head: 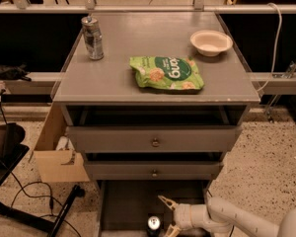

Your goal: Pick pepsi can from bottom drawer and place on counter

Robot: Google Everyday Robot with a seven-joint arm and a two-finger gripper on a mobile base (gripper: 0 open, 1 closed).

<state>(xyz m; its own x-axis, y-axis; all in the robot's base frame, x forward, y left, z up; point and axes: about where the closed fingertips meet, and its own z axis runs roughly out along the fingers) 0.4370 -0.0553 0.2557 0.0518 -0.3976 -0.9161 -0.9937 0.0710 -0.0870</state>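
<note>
The pepsi can [153, 224] stands upright on the dark floor of the bottom drawer [126, 206], near its front edge, with only its silver top and upper body in view. The gripper [166, 215] reaches in from the right on a pale arm, low over the drawer floor, fingers spread wide. The can sits just to the left of the fingertips, close to the lower one and not clasped.

Above, the counter [138, 38] is a flat grey top. The cabinet stands on a speckled floor [266, 172], with a cardboard box [56, 159] against its left side and dark cables trailing nearby.

On the counter there are three things: one silver can [92, 37] at the back left, one green snack bag [167, 73] near the middle, and one pale bowl [211, 42] at the back right. Under the counter are two knobbed drawers [154, 139], both pulled out a little
</note>
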